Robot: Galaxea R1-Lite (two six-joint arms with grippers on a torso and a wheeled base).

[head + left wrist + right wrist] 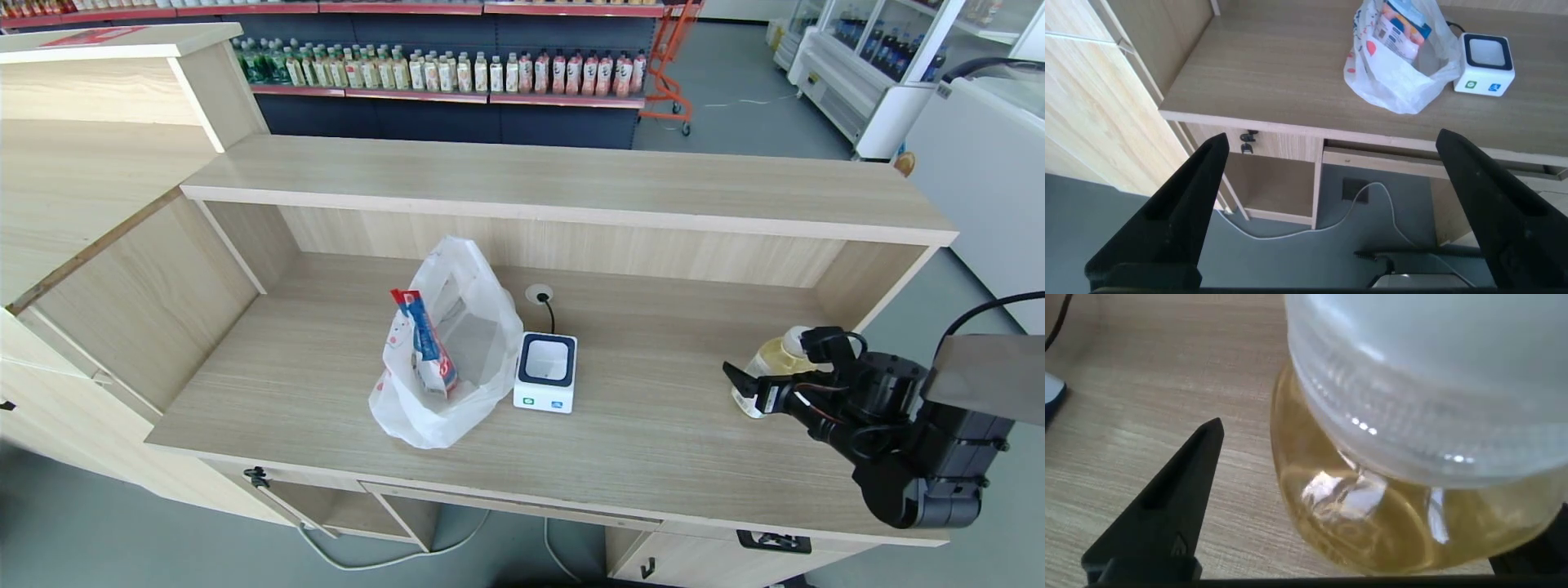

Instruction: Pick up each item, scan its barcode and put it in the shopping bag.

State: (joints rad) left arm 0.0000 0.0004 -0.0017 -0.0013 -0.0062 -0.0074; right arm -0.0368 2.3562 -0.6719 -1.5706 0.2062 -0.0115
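The bottle of yellow liquid stands upright on the counter at the right of the head view. The right gripper brackets it with jaws apart. One finger stands clear of the bottle's side, but the far side is too hidden to judge contact. Left of centre, the shopping bag holds a red-and-blue packet. The scanner sits just beside the bag. The left gripper hangs before the counter's front edge, fingers spread wide.
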